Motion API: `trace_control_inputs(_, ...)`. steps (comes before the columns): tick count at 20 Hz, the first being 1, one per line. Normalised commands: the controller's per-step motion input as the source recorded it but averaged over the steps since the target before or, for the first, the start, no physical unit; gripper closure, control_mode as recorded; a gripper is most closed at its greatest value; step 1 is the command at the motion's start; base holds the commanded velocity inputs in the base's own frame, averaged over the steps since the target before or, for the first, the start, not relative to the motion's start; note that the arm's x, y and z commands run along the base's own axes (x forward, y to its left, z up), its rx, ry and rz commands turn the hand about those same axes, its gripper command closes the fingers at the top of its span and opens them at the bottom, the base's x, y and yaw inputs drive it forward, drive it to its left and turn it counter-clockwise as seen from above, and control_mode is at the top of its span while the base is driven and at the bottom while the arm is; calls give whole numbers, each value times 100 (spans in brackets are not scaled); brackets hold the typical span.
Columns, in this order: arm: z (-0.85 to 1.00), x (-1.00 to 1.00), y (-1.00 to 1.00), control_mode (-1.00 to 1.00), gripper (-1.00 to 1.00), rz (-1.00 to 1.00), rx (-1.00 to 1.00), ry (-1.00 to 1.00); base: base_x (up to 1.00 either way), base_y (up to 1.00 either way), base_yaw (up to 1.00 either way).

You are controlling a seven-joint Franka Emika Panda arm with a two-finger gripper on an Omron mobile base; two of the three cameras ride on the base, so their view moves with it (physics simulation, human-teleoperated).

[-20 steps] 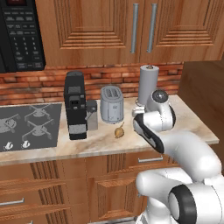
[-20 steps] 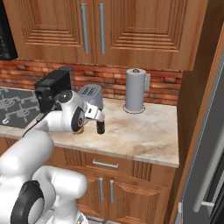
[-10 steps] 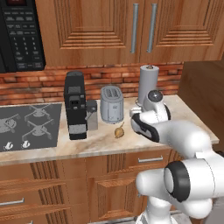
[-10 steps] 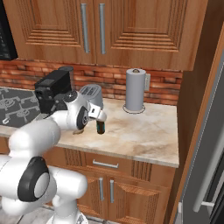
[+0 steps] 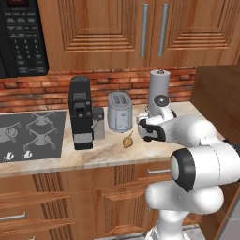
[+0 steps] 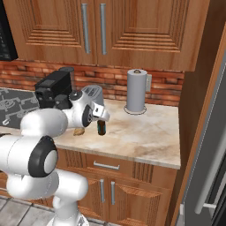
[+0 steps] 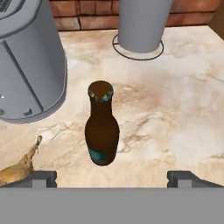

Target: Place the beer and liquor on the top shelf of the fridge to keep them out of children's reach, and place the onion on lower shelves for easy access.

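Spread wide and gripping nothing, the gripper (image 7: 112,178) hovers near the beer (image 7: 102,127), which stands upright on the marble counter (image 7: 175,113). Left of the beer lies the onion (image 7: 18,167); the toaster (image 7: 30,61) stands behind-left, the paper towel roll (image 7: 142,24) behind-right.

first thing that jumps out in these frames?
The brown beer standing upright on the marble counter, centred ahead of the open gripper. Beside it, the grey toaster with the tan onion lying in front, and the paper towel roll near the brick wall.
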Motion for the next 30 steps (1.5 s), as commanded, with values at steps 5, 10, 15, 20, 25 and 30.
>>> trace_control_inputs(5,-18,28,0,-100,-100,0,0,2,0,0,0)
trace_control_inputs(10,-18,22,0,-100,-100,0,0,0,0,0,0)
trace_control_inputs(15,-19,13,0,-100,-100,0,0,0,0,0,0)
trace_control_inputs(20,-19,13,0,-100,-100,0,0,0,0,0,0)
trace_control_inputs(25,-17,12,0,-100,-100,0,0,0,0,0,0)
trace_control_inputs(30,-16,11,0,-100,-100,0,0,0,0,0,0)
